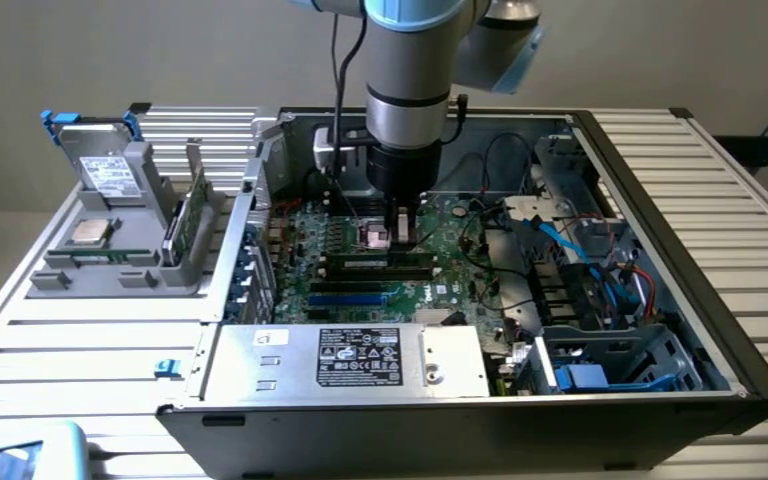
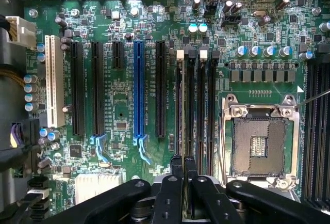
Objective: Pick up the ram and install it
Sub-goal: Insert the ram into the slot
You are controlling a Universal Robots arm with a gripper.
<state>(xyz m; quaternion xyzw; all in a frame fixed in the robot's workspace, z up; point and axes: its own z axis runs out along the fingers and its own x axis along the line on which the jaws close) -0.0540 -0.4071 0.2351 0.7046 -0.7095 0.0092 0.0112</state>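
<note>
Case (image 1: 424, 435) lies on its side, open face up; my read is that this gives the motherboard (image 2: 124, 126) a straight vertical approach. 1 ram (image 1: 195, 215) stands on edge in the grey fixture (image 1: 84, 278) outside the case, at the exterior view's left, well apart from the gripper; likely racked upright so 2 fingers can pinch its faces. Arm drops near-vertical into the case; gripper (image 2: 184, 160) sits low over the bank of black memory slots (image 2: 197, 105), just beside the empty CPU socket (image 2: 259, 144); fingers closed on a thin ram stick, its edge visible between them; can't tell whether a stick sits in the slot beneath.
</note>
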